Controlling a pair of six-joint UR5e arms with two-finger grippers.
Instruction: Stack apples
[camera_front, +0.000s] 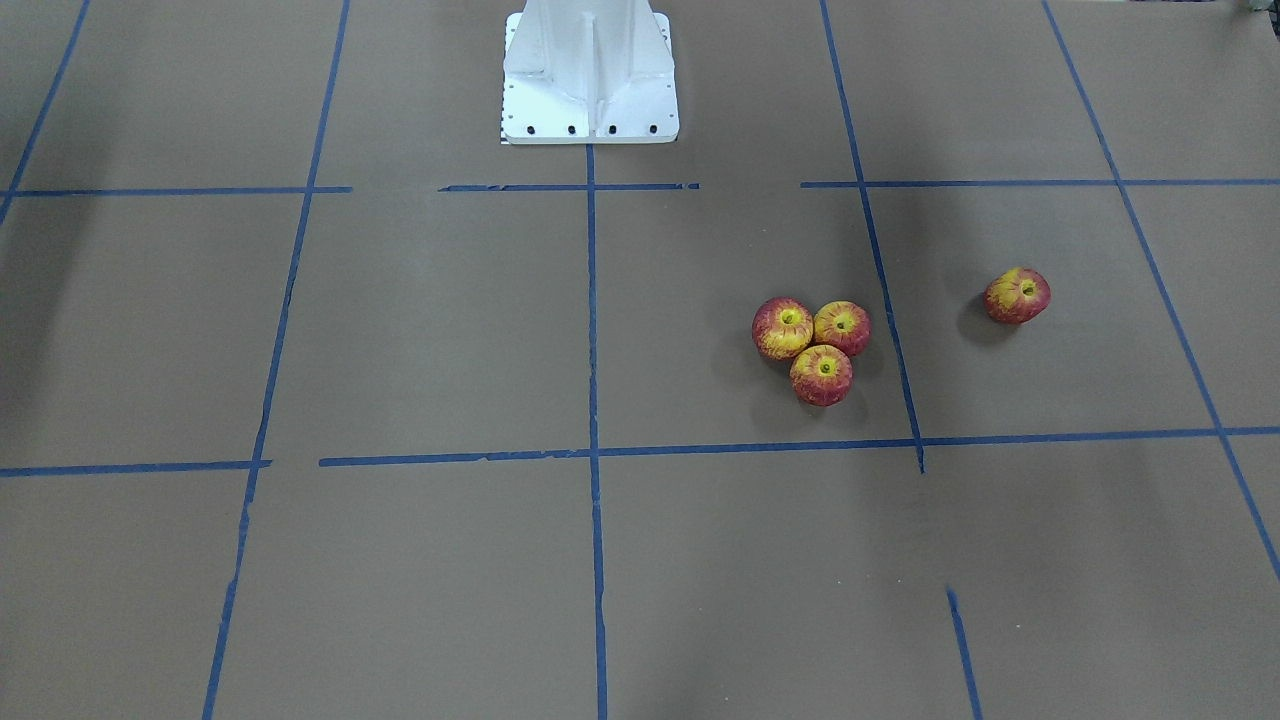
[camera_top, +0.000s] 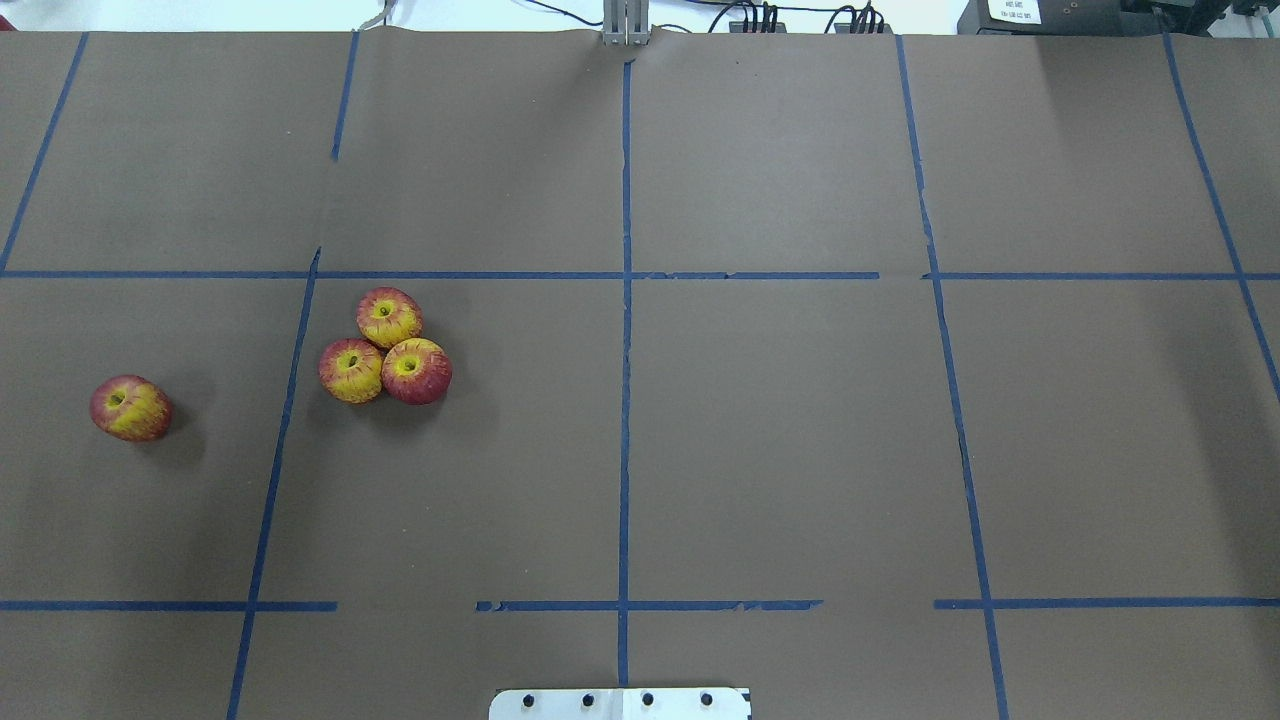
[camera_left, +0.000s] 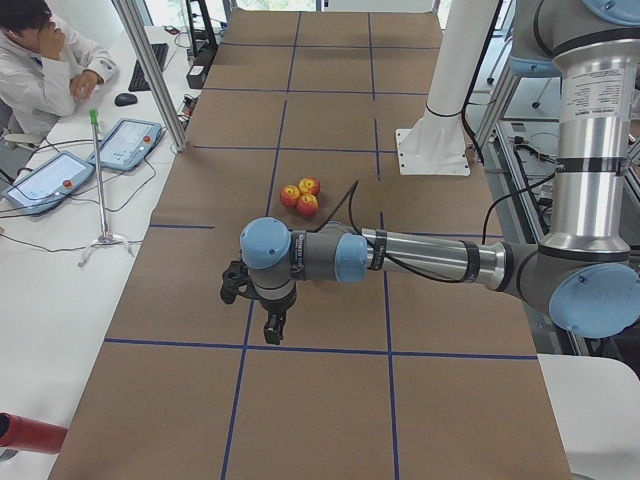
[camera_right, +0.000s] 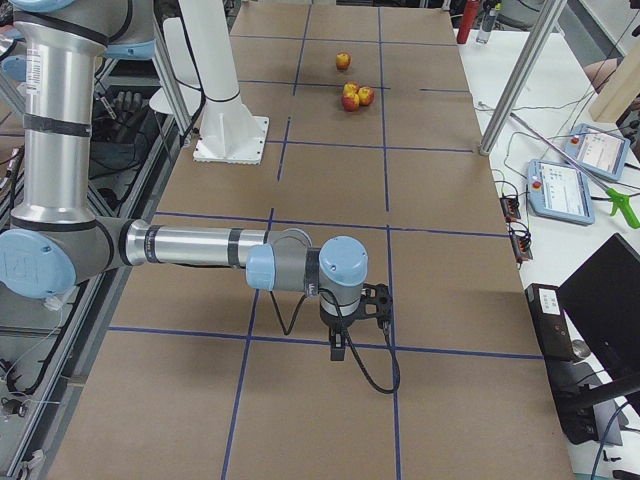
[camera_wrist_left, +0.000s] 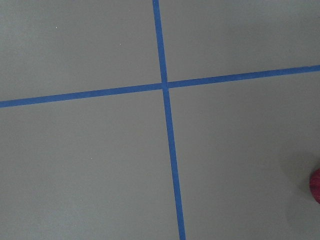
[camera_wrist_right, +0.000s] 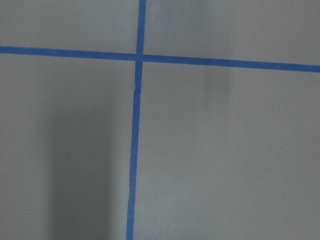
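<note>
Three apples (camera_top: 389, 317) are bunched in a tight triangle, touching each other, dimples up. They're small, round and glossy, red streaked with yellow. The cluster sits well beyond the left gripper (camera_left: 270, 332), further along the table, and way off at the far end from the right gripper (camera_right: 337, 348). The fourth apple (camera_top: 130, 408) sits dimple up, apart from the bunch. Both grippers hang above matte brown paper (camera_top: 780, 450) gridded with blue tape (camera_top: 625, 450). From these side angles it's not possible to tell whether either gripper's fingers are spread or pressed together.
</note>
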